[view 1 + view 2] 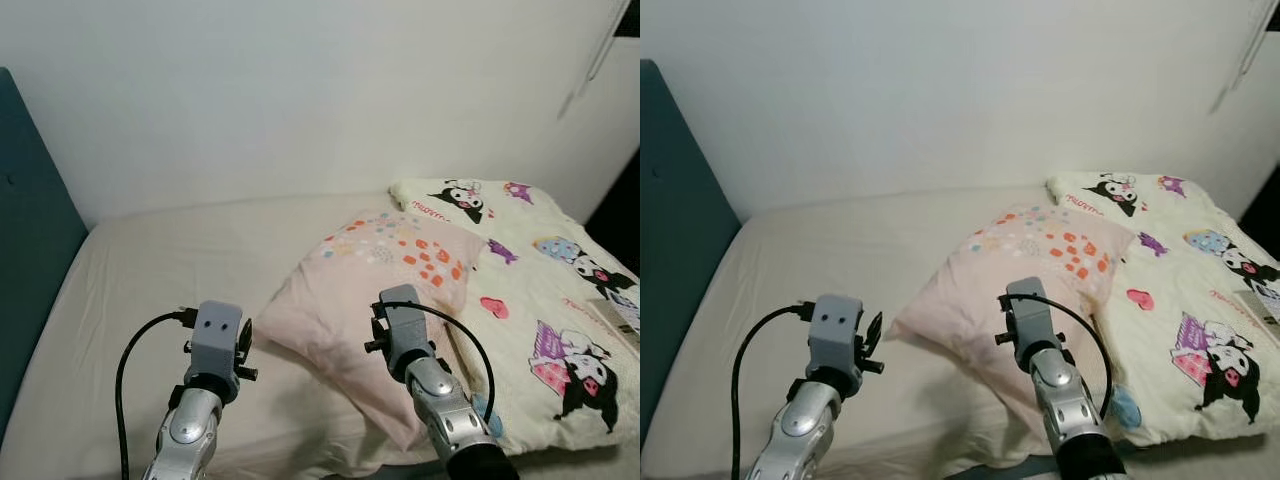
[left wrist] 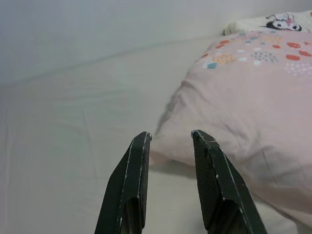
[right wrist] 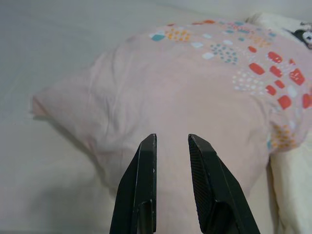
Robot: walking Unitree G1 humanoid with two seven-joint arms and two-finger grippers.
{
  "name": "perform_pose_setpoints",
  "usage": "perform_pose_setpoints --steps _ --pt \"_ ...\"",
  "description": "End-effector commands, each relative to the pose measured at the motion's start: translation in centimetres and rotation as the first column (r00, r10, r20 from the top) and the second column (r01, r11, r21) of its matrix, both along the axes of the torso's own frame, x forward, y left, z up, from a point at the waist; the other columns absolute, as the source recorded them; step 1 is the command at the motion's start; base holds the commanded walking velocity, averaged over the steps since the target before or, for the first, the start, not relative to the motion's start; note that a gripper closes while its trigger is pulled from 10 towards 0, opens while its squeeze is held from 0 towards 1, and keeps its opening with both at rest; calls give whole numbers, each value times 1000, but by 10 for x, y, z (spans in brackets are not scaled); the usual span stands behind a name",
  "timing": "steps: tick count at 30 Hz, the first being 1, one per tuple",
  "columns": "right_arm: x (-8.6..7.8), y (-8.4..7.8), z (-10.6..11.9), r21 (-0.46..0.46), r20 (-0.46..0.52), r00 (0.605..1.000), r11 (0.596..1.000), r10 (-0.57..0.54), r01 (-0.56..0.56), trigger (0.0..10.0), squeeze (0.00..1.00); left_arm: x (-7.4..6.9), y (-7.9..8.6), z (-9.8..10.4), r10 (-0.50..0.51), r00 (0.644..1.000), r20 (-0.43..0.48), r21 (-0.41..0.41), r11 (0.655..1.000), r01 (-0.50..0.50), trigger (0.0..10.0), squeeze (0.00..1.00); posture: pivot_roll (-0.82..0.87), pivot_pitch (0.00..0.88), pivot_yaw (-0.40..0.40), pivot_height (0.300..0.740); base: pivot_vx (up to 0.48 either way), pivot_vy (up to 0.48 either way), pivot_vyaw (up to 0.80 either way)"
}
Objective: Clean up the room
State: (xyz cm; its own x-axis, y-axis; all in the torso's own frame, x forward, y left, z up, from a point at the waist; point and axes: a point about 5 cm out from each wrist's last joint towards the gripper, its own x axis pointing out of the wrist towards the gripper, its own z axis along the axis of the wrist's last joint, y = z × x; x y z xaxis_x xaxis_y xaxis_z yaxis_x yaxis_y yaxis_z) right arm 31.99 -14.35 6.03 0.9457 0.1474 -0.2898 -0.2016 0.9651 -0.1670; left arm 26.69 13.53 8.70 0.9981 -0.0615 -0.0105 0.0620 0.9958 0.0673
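The robot stands at the side of a bed [image 1: 170, 250] covered in a plain cream sheet, with a teal headboard [image 1: 25, 230] on its left and a white wall [image 1: 300, 90] behind. A pink pillow [image 1: 370, 290] with orange and teal spots lies askew across the middle of the mattress, one corner pointing toward the robot's left and its far edge resting against a cream blanket [image 1: 550, 300] printed with cartoon characters, which is bunched on the right half of the bed.

Both arms reach forward over the near edge. The left tool [image 2: 169, 146] hovers just beside the pillow's pointed corner, its two black fingers parted by a narrow gap with nothing between them. The right tool [image 3: 171, 146] hangs over the near flank of the pillow, its fingers likewise narrowly parted and empty; neither appears to touch the fabric yet.

Judging from the task, the step in hand is probably gripping the pillow to move it up toward the headboard. The main risk lies in the narrow openings: a thick, soft pillow may not fit between the fingers, so a tool could pinch only the thin cover, or slide off. A one-sided grip would let the pillow sag and twist when lifted. The left tool, so near the corner, could also catch the sheet beneath and drag it into wrinkles. The pillow's far edge may tug the blanket along.
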Motion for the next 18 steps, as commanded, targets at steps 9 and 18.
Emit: perform_pose_setpoints --steps 9,18 --pt "-2 1 -3 -8 -21 1000 1000 18 -19 10000 0 -5 -1 -4 16 1000 -11 5 1000 -16 10000 0 56 20 -73 740 0 0 0" --pt "-4 9 -4 -36 -12 998 997 66 -67 10000 0 0 1 -3 13 1000 -6 20 1000 -13 10000 0 56 9 -57 740 0 0 89"
